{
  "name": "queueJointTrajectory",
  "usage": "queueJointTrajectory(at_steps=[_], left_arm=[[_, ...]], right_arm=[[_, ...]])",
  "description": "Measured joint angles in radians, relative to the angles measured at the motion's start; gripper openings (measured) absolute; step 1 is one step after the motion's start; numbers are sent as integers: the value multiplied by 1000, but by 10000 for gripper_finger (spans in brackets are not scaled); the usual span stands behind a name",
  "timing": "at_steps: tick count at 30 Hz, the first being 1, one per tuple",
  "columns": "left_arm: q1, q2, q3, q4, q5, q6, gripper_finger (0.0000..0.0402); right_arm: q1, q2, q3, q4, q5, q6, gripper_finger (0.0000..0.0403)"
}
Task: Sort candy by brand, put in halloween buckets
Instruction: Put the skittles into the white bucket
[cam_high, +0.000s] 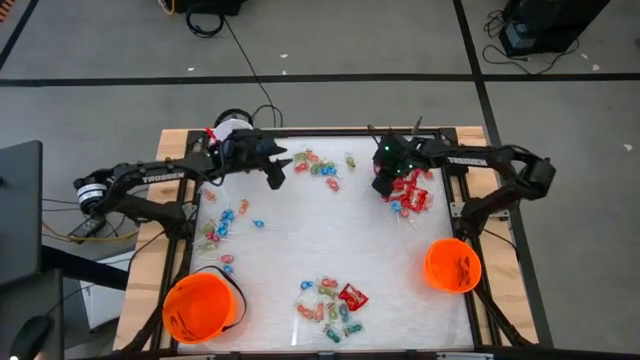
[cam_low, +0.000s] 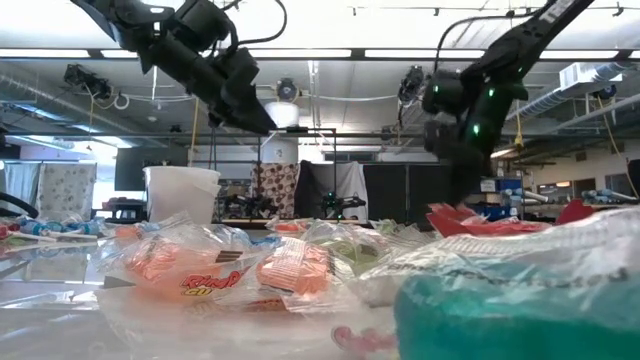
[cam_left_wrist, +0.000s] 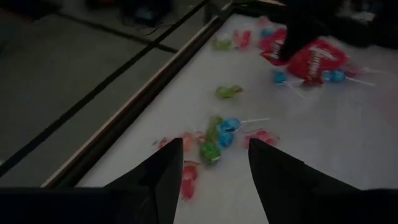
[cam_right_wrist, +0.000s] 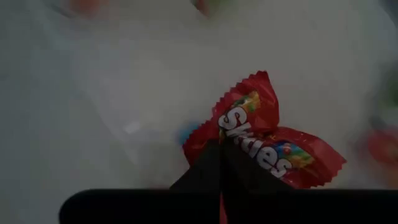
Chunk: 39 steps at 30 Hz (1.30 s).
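From my remote seat, the right gripper (cam_high: 384, 186) is at the far right of the table (cam_high: 320, 240), its fingers pressed together on a red Skittles packet (cam_right_wrist: 267, 134); in the right wrist view the crumpled wrapper is pinched at its lower edge between the dark tips. It sits over a pile of red packets (cam_high: 412, 190) mixed with a few lollipops.

The left gripper (cam_high: 276, 172) hangs over the far left part of the table with its fingers (cam_left_wrist: 165, 171) spread, just beside a scatter of pastel sweets (cam_high: 318, 166). Through the left wrist camera I see green, blue and pink pieces (cam_left_wrist: 217, 134) lying on the white surface between the two tips.

More lollipops (cam_high: 222, 225) lie along the left side, and a mixed heap (cam_high: 330, 300) sits at the near middle. One orange bucket (cam_high: 200, 308) stands at the near left corner, another orange bucket (cam_high: 452, 266) at the right edge. A white pail (cam_high: 232, 127) stands at the far left.
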Motion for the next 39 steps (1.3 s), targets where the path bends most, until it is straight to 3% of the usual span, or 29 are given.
queueJointTrajectory(at_steps=[9,13,17,29,32,36,39], left_arm=[[-83,127,-63,429,210,201,188],[-145,223,-63,607,229,286,188],[-183,303,-35,708,229,321,188],[-269,445,93,711,292,435,188],[-275,462,133,670,372,423,186],[-276,462,178,578,399,389,158],[-274,462,194,543,399,365,112]], right_arm=[[118,-125,2,256,-377,27,3],[186,-122,2,334,-479,31,2],[242,-115,2,382,-501,45,2],[287,-116,2,433,-498,48,2],[287,-116,2,432,-497,47,2],[288,-117,2,432,-497,46,2],[287,-117,2,429,-496,48,2]])
